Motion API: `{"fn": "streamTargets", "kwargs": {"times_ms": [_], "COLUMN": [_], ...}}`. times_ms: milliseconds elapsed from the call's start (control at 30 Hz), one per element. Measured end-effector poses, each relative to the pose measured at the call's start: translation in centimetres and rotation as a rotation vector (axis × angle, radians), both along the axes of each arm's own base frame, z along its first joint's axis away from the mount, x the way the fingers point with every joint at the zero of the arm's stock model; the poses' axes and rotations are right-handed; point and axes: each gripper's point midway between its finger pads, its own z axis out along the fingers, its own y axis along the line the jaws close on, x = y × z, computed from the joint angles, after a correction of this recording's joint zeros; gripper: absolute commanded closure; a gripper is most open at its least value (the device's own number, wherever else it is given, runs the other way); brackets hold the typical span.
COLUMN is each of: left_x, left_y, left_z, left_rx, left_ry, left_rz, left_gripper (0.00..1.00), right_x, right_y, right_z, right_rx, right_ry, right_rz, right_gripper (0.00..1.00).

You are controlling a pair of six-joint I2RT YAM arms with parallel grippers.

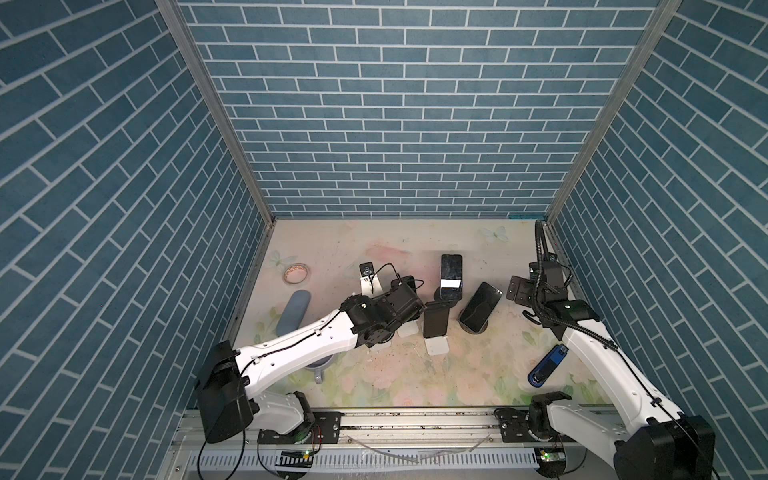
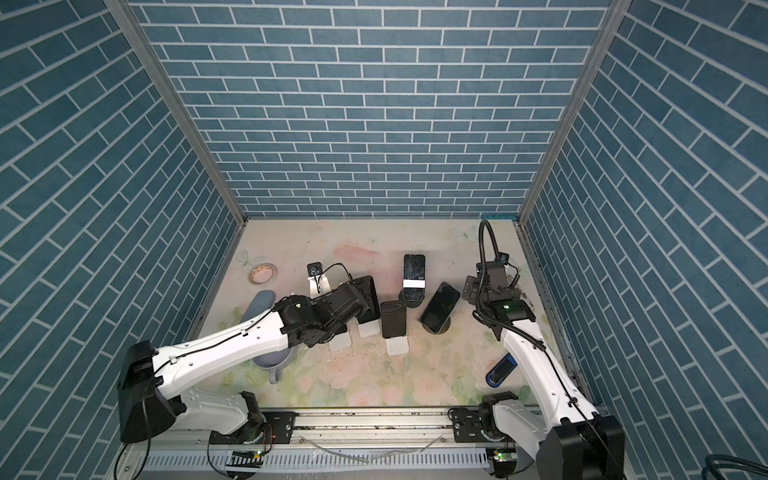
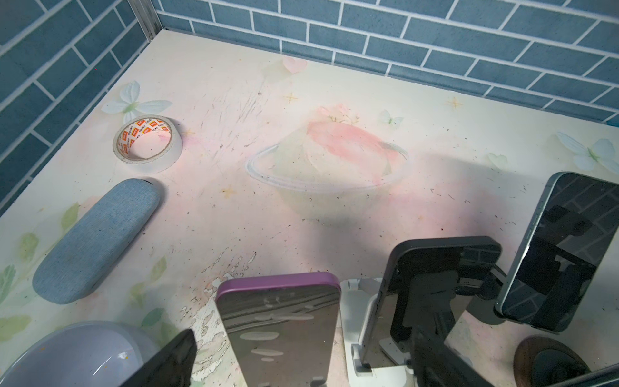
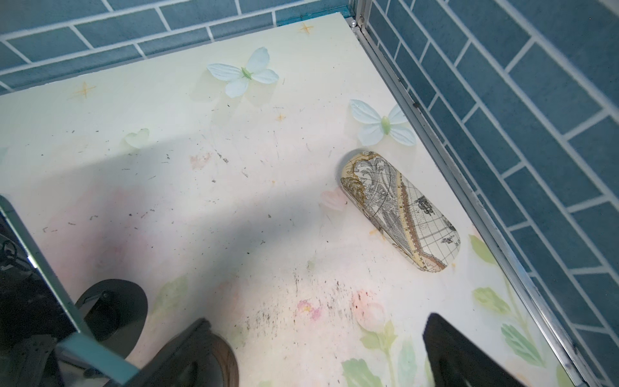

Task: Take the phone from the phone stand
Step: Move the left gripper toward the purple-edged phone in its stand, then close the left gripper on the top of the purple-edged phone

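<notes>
Several phones lean on stands mid-table. A purple-cased phone stands between the fingers of my left gripper, which is open and not touching it; in both top views the gripper hides this phone. Beside it a black phone leans on a white stand, and a teal-edged phone sits further along. A top view shows a black phone on a white stand, a striped phone and a tilted phone. My right gripper is open and empty.
A tape roll, a blue fabric glasses case and a grey bowl lie on the left. A map-printed glasses case lies by the right wall. A blue object rests near the right arm.
</notes>
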Motion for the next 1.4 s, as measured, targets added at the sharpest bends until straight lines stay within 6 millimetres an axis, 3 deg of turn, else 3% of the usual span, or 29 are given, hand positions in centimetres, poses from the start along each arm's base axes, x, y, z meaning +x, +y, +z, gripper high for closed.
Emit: {"fn": "streamTargets", "kwargs": {"times_ms": [467,833,1167,1400], "left_x": [-0.1,-0.6,0.4,1.2], "left_y": [0.0,0.9,1.0,1.7], "left_z": [-1.0,-3.1,-3.7,-5.2], "left_rx": [-0.062,0.038,0.055,0.069], "left_ry": [0.009,0.072,0.08,0.093], "left_rz": [0.09,0.113,0.102,0.092], "left_gripper": [0.0,0.0,0.02,0.06], "right_x": [0.0,0.0,-0.1,-0.1], "right_y": [0.2,0.1,0.1,0.0], "right_z": [-0.4,-0.6,-0.8,-0.9], "right_rx": [0.014,0.015,0.014,0.014], "right_ry": [0.008,0.008,0.013,0.015], "right_rz": [0.012,0.011,0.009,0.006], "right_gripper": [0.01,0.01,0.01,0.01]}}
